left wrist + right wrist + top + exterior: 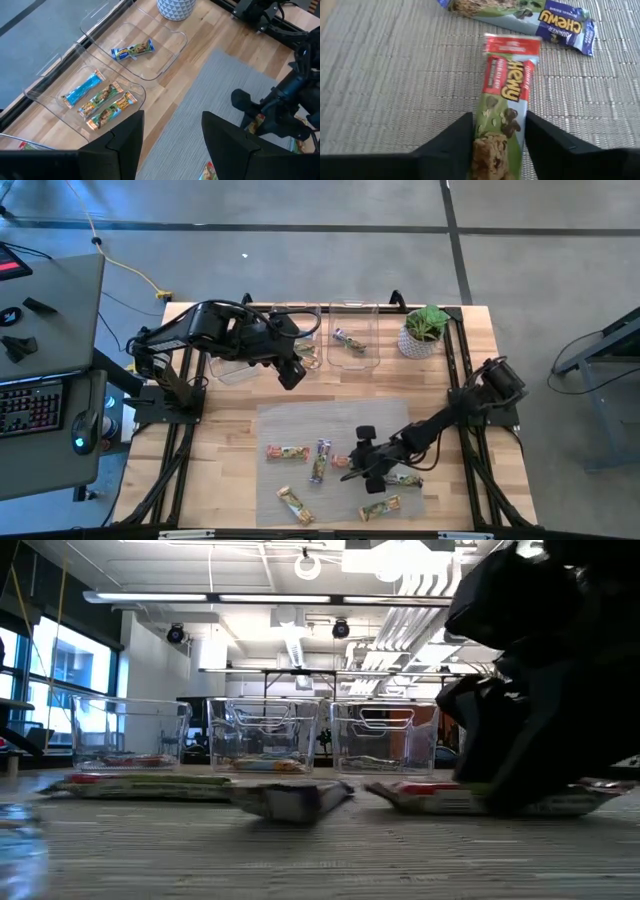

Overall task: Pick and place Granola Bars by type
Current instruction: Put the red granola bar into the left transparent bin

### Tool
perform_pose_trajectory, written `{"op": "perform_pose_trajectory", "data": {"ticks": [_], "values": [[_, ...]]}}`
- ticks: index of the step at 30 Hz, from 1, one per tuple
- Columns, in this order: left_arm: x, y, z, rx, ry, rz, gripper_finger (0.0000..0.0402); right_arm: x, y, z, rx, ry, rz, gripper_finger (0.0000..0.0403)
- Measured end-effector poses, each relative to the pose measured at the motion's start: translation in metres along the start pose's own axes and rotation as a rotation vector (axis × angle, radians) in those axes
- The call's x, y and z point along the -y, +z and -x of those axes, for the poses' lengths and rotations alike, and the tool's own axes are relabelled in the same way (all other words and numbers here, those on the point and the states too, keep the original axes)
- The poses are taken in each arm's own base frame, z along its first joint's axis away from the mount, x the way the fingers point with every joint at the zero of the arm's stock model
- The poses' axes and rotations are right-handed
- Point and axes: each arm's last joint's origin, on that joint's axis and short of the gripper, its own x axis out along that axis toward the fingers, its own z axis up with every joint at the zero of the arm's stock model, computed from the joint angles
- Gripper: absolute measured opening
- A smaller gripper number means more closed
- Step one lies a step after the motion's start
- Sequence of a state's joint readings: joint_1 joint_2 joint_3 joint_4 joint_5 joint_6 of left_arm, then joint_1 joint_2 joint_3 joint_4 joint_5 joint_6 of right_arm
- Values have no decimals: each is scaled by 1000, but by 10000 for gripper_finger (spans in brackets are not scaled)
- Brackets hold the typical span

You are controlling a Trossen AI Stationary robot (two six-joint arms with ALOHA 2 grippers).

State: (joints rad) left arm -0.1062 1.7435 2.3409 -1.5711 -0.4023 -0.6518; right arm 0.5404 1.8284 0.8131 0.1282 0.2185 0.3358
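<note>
Several wrapped granola bars lie flat on a grey mat [330,430], among them a purple one [320,460] and green-orange ones [287,452] [380,507]. My right gripper [352,467] is down at the mat, shut on a red-and-green bar [502,100]; a purple-ended bar [540,15] lies just beyond it. My left gripper [172,135] hangs open above the clear bins [353,335] at the far edge, holding nothing. One bin [140,75] holds a blue-green bar [132,50]; another holds a blue bar [82,90] and two green-orange bars [107,107]. My right gripper holds the red-and-green bar by its near, green end [495,135], pinched across its width between the two fingers [455,145]. The fingers lie along the bar and low over the mat. The bar's red far end [512,45] reaches forward onto the mat.
A potted plant [424,332] stands at the far right of the table, beside the bins. A third clear bin [235,365] sits under my left arm. Black frame rails [455,370] run along the table's sides. A desk with a keyboard [35,405] stands to the left.
</note>
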Motion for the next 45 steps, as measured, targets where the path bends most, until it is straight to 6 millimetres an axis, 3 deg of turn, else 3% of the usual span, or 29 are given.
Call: {"op": "perform_pose_trajectory", "data": {"ticks": [6,11,16,20,26,31,35,39,45], "values": [[0,0,0,0,0,0,193,8,19,25,66,20,5,95],[0,0,0,-1,-1,0,193,26,39,50,166,-100,93,101],[1,-1,0,-34,-45,-5,193,62,61,75,263,-290,180,110],[2,-2,0,-53,-72,-21,193,98,79,95,384,-397,96,98],[7,-3,-4,-115,-146,-89,193,142,90,104,478,-325,68,90],[13,-5,-9,-186,-240,-156,193,163,91,107,502,-330,69,97],[17,-3,-21,-158,-154,-174,193,169,94,111,534,-342,111,94],[23,2,-47,-97,0,-243,193,169,96,112,566,-314,128,92],[20,8,-94,-212,95,-79,193,172,97,113,550,-423,158,93]]}}
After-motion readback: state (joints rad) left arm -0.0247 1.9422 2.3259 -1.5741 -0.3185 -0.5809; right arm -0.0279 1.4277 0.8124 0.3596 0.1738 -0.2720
